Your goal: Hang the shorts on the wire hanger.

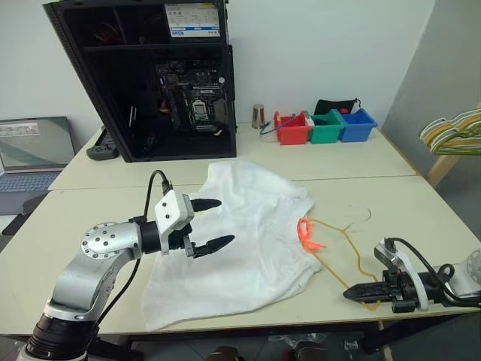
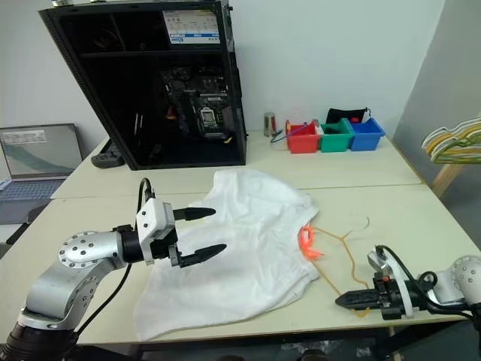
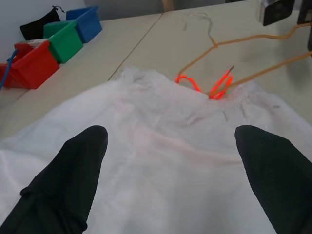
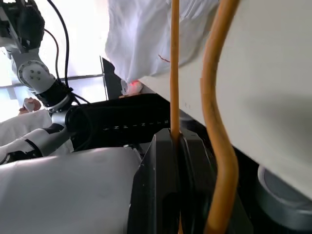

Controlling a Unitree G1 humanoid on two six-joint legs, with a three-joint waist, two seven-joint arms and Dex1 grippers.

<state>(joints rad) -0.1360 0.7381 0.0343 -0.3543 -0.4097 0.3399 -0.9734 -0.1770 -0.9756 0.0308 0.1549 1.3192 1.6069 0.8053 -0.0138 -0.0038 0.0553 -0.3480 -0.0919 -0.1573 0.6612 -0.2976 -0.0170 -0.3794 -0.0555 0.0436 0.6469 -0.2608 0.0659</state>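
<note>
- Left hand (image 1: pixel 213 223): fingers spread wide, hovering over the shorts (image 1: pixel 240 241), holding nothing.
- Shorts: thin white fabric, crumpled flat mid-surface (image 1: pixel 421 199); orange drawstring (image 1: pixel 307 234) at the gathered waistband.
- Wire hanger (image 1: pixel 342 244): thin tan wire, just right of the waistband.
- Right hand (image 1: pixel 359 292): clamped on the wire at the near edge.

We see a left arm (image 1: pixel 90 263) of rounded silver-grey metal segments, its joint cap ringed with small dark screws, above a black ribbed collar. A white boxy wrist block carries the left end effector (image 1: pixel 213 223), with two tapered black fingers (image 3: pixel 66 183). A black cable loops over the block. The right end effector (image 1: pixel 359 292) is black, with white bracket and black cables.
</note>
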